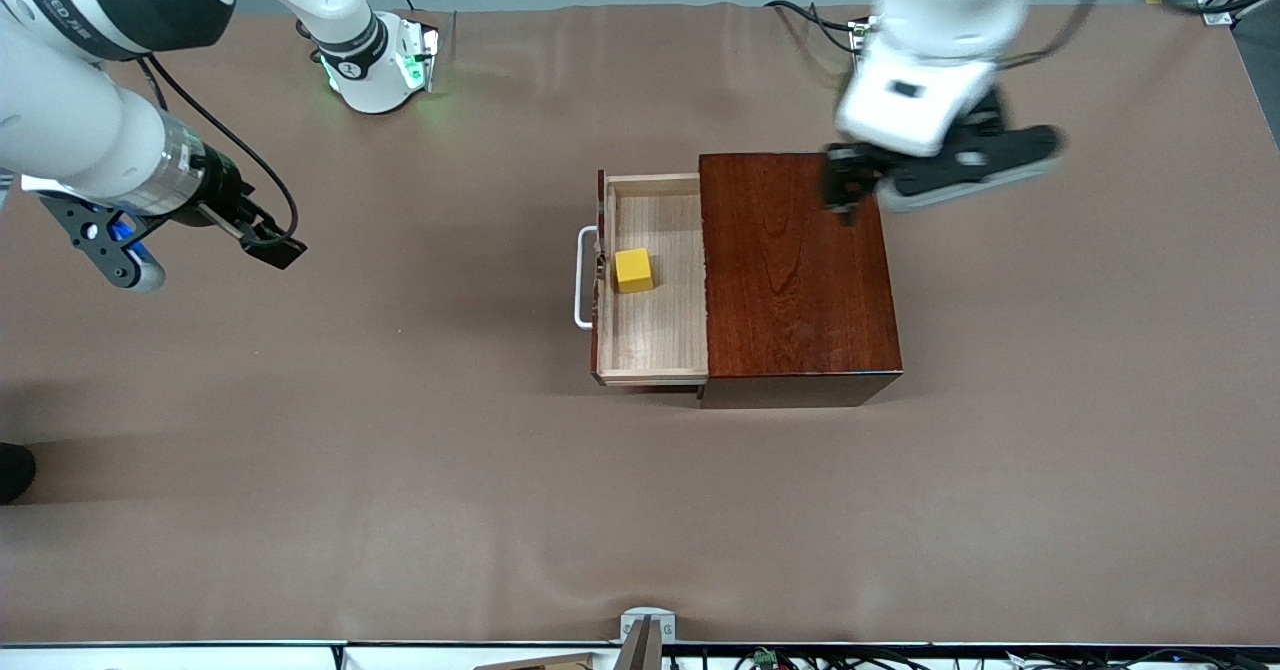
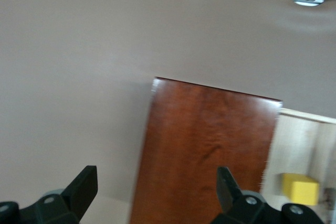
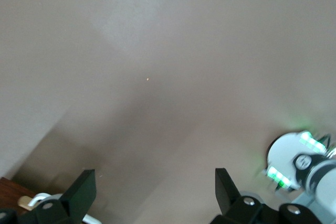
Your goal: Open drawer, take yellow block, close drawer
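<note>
The drawer (image 1: 655,335) stands pulled out of the dark reddish-brown box (image 1: 795,270) toward the right arm's end, its white loop handle (image 1: 583,278) outermost. The yellow block (image 1: 633,270) lies in the tray close to the handle end. My left gripper (image 1: 862,188) hangs open and empty over the box's top corner farthest from the front camera. In the left wrist view the left gripper (image 2: 156,184) spans the box's top (image 2: 205,145), with the block (image 2: 300,188) and tray (image 2: 304,140) off to one side. My right gripper (image 1: 262,240) is open and empty over bare table toward the right arm's end.
A brown cloth (image 1: 400,450) covers the table. The right arm's base (image 1: 375,60) glows green at the table's edge farthest from the front camera. In the right wrist view the right gripper (image 3: 156,187) is over bare cloth, with the handle (image 3: 39,200) at the picture's edge.
</note>
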Robot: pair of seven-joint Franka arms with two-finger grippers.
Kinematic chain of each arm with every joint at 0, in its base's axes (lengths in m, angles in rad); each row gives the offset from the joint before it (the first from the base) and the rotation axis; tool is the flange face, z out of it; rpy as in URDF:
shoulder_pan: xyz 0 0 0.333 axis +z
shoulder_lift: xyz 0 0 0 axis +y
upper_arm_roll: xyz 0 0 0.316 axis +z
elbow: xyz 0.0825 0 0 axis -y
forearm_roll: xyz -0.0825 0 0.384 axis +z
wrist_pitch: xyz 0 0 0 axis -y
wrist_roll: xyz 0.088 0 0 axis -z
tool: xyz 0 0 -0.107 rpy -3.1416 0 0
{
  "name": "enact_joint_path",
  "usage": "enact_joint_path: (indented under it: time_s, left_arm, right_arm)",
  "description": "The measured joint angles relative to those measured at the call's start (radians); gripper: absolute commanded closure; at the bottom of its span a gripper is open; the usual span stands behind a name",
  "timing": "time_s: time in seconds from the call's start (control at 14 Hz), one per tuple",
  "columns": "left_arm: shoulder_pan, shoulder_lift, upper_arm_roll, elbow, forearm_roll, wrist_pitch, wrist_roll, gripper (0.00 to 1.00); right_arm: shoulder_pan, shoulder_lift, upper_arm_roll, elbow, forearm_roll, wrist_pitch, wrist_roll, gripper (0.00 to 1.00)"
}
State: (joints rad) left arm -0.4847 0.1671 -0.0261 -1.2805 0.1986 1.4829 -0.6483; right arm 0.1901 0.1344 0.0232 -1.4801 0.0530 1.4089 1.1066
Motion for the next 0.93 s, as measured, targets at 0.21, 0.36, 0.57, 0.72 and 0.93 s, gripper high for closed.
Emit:
enact_joint_path:
  time_s: [0.21,0.36,0.57,0.72,0.93]
  left_arm:
    - [0.112,-0.079,0.0,-0.078,-0.007,0.0,0.202,0.0]
    - [0.196,-0.111,-0.001,-0.11,-0.044,0.0,0.33,0.0]
    - [0.312,-0.125,0.0,-0.132,-0.075,0.0,0.482,0.0]
    - [0.374,-0.125,0.0,-0.149,-0.096,0.0,0.552,0.0]
    - [0.445,-0.125,0.0,-0.163,-0.151,0.0,0.61,0.0]
  right_arm:
    - [0.001,0.012,0.0,0.0,0.05,0.007,0.07,0.0]
    - [0.011,0.032,0.0,0.0,0.092,0.014,0.129,0.0]
    - [0.07,0.067,0.002,0.0,0.133,0.081,0.283,0.0]
    - [0.14,0.094,0.004,-0.001,0.135,0.142,0.418,0.0]
    - [0.213,0.13,0.006,-0.001,0.171,0.204,0.552,0.0]
